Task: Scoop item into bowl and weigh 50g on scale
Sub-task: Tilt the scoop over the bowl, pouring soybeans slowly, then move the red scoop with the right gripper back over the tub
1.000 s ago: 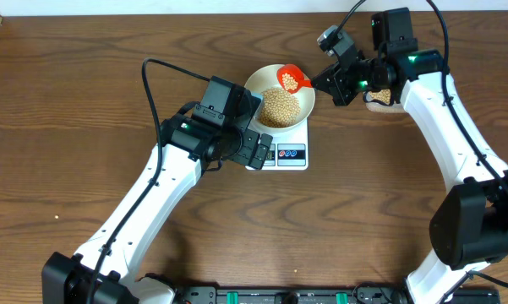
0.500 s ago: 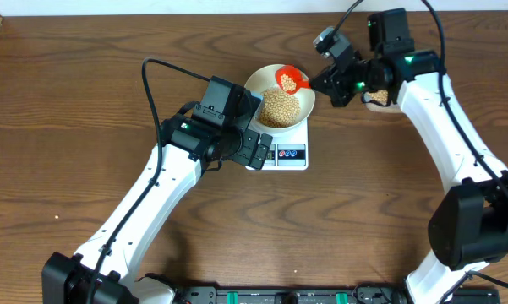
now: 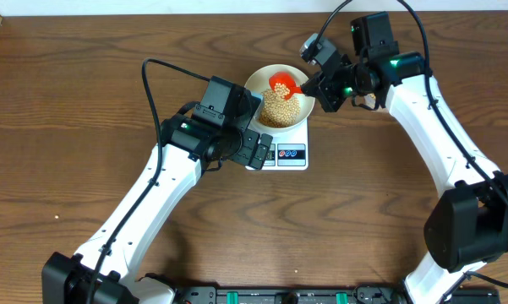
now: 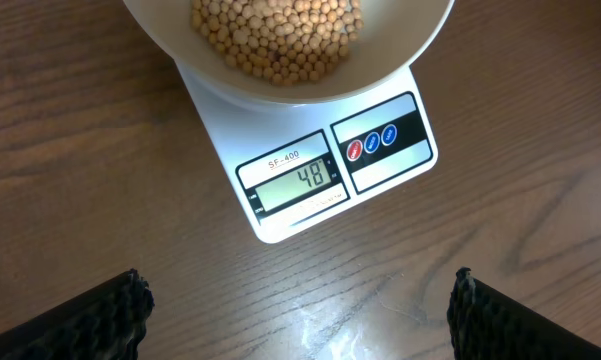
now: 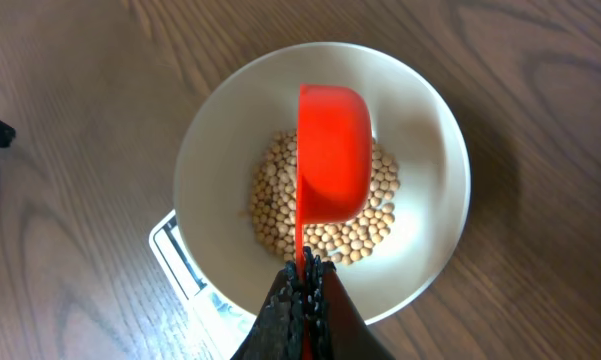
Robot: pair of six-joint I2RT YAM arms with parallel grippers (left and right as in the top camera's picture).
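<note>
A white-cream bowl (image 3: 301,111) stands on the white scale (image 3: 286,156) and holds a heap of tan beans (image 3: 277,106). The scale's display (image 4: 296,180) reads 48 in the left wrist view, where the bowl (image 4: 400,55) and beans (image 4: 276,35) show at the top. My right gripper (image 3: 314,88) is shut on the handle of a red scoop (image 3: 282,84), tipped on its side over the bowl. In the right wrist view the scoop (image 5: 332,150) shows its red back above the beans (image 5: 370,215). My left gripper (image 4: 298,310) is open and empty at the left edge of the scale.
A container of beans (image 3: 374,100) is mostly hidden behind the right arm at the back right. The dark wooden table (image 3: 363,219) stretches around the scale. The left arm's black cable (image 3: 152,84) loops at the left of the bowl.
My right gripper has moved left and carried the red scoop over the bowl's middle and tipped it; beans still show in it. The left arm has not moved.
</note>
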